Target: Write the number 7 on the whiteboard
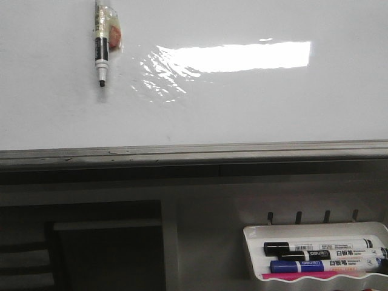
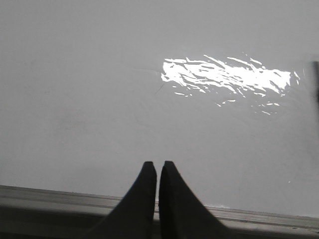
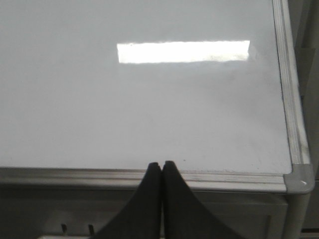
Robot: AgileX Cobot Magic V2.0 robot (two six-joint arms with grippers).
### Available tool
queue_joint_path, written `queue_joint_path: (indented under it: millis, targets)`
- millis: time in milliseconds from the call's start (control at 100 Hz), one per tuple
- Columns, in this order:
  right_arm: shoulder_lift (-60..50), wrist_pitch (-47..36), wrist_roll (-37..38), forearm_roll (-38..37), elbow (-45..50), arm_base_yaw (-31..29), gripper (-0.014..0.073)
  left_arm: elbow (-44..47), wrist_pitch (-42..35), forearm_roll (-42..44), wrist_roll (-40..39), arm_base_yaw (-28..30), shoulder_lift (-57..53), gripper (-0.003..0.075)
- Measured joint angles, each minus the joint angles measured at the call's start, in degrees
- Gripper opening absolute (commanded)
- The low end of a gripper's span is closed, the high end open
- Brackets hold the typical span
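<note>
Both the left gripper (image 2: 158,164) and right gripper (image 3: 158,164) are clenched empty before the whiteboard (image 1: 242,109), whose top is cut off.

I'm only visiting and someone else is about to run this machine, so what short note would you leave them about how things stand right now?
Left gripper: shut, holding nothing, near the bottom rail.
Right gripper: shut, empty, likewise near the rail.
Whiteboard: blank, no 7 drawn.
A black marker hangs taped at the board's upper left, tip down.
Spare markers lie in the white tray below the board at right.
Done: nothing. Left: take a marker, write the 7.
</note>
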Motion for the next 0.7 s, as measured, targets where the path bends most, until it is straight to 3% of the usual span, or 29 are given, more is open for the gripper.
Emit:
queue_joint_path:
  millis: [400, 550, 700]
  targets:
    - [-0.08, -7.57, 0.0, 28.9, 0.0, 0.0, -0.0063, 0.0, -1.06, -29.08, 0.0, 0.0, 0.0, -0.002]
    - [-0.08, -3.68, -0.61, 31.13, -0.84, 0.0, -0.0058, -1.69, 1.46, -30.13, 0.0, 0.0, 0.0, -0.002]
    - [3.26, 5.63, -3.22, 28.66, -7.37, 0.0, -0.0059, -9.97, 9.93, -21.66, 0.0, 0.0, 2.77, -0.002]
